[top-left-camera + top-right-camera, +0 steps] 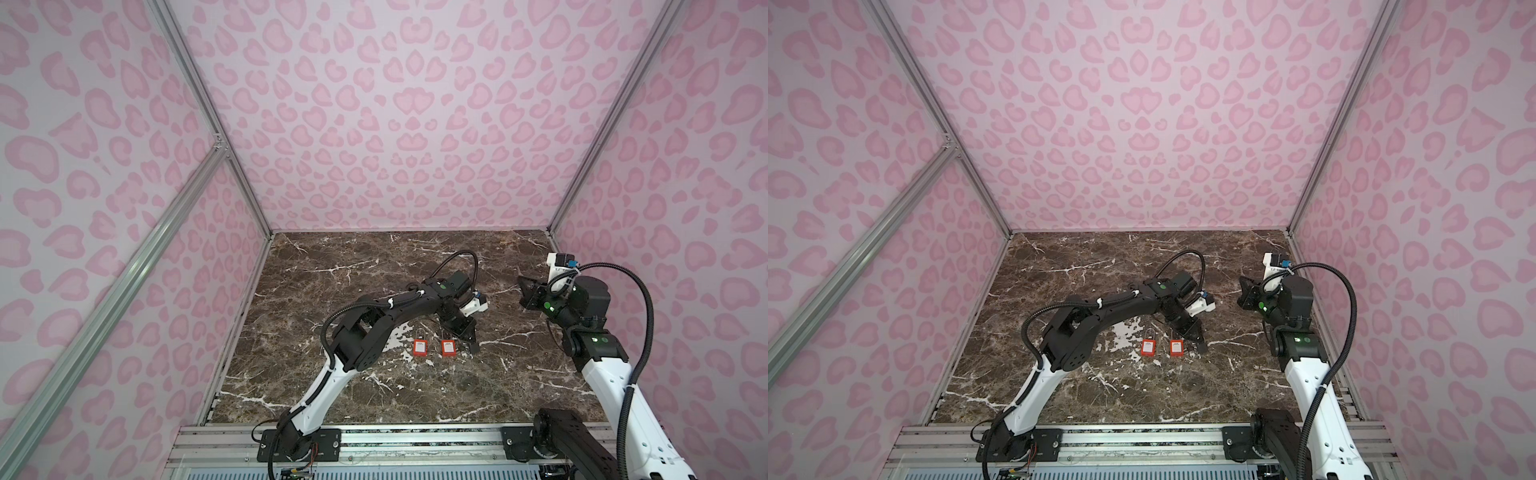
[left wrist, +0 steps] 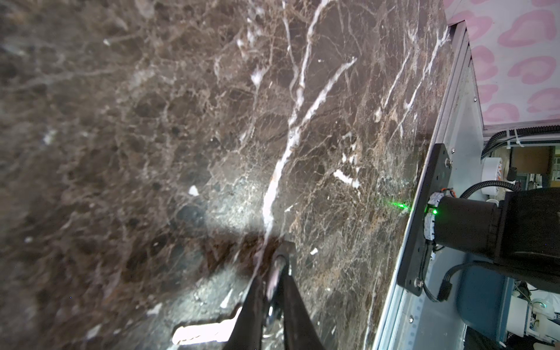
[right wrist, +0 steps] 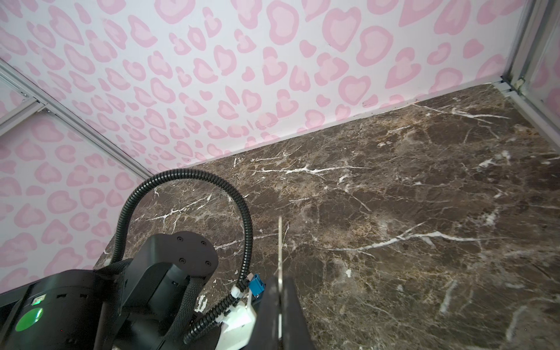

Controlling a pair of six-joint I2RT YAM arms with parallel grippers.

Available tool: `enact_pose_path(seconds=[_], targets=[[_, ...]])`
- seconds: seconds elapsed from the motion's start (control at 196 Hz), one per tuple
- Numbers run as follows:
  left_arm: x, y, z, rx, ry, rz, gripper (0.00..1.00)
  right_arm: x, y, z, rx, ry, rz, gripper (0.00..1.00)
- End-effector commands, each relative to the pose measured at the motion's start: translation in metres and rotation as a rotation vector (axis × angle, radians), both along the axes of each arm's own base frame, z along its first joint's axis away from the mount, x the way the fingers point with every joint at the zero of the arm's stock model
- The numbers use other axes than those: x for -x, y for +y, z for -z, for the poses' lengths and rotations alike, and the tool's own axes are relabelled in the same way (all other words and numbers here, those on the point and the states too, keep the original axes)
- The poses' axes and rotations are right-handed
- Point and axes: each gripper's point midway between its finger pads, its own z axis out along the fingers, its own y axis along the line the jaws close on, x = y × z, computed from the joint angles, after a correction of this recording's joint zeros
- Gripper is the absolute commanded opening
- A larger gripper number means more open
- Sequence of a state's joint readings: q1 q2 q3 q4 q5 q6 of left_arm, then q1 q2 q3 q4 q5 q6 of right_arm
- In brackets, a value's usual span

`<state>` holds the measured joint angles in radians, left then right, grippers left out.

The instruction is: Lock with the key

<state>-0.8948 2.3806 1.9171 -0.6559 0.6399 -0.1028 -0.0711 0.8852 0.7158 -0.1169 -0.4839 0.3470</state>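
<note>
- Across the whole floor of the cell you see the marble table (image 1: 324,286), brown with white veins, in both top views.
- Your left arm (image 1: 374,328) reaches from the near rail (image 1: 415,440) toward the middle of the table, with its wrist bent down.
- Your right arm (image 1: 606,374) stands at the right edge, with its wrist raised above the marble.
- Your left gripper (image 1: 472,344) points down at the table, just right of the right padlock. In the left wrist view (image 2: 280,260) its jaws stand nearly together. A small shiny metal piece (image 2: 271,313) shows between them, but you cannot tell whether it is gripped.
- Your right gripper (image 1: 524,291) hangs clear of the table and is aimed left across it. Its jaws are closed on the key.
- The left padlock (image 1: 420,347) and right padlock (image 1: 447,348), both red, lie flat side by side and apart, near the table's middle. The long axis of each runs near to far, with the shackle toward the back wall (image 1: 395,124) and the body toward the rail.
- The key (image 3: 280,242) shows edge-on in the right wrist view as a thin metal blade. Its long axis continues the line of the fingers, and its tip points away from the wrist, out over the marble.
</note>
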Motion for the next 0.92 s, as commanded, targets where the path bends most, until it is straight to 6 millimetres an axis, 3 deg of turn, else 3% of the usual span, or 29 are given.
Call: enact_pose_path(seconds=[0.0, 0.311, 0.586, 0.785, 0.913], targets=[[0.001, -0.001, 0.004, -0.006, 0.013, 0.005, 0.16, 0.000, 0.003, -0.006, -0.002, -0.028, -0.019, 0.00], [-0.001, -0.002, 0.006, -0.008, 0.012, 0.001, 0.16, 0.002, 0.005, -0.003, -0.011, -0.026, -0.024, 0.00], [-0.005, -0.003, 0.001, -0.006, -0.012, -0.005, 0.30, 0.003, 0.005, -0.001, -0.023, -0.024, -0.023, 0.00], [-0.012, -0.006, -0.003, 0.004, -0.039, -0.019, 0.35, 0.006, 0.007, -0.003, -0.059, 0.001, -0.020, 0.00], [-0.016, -0.010, -0.009, 0.023, -0.047, -0.027, 0.35, 0.008, 0.009, 0.006, -0.104, 0.051, -0.019, 0.00]])
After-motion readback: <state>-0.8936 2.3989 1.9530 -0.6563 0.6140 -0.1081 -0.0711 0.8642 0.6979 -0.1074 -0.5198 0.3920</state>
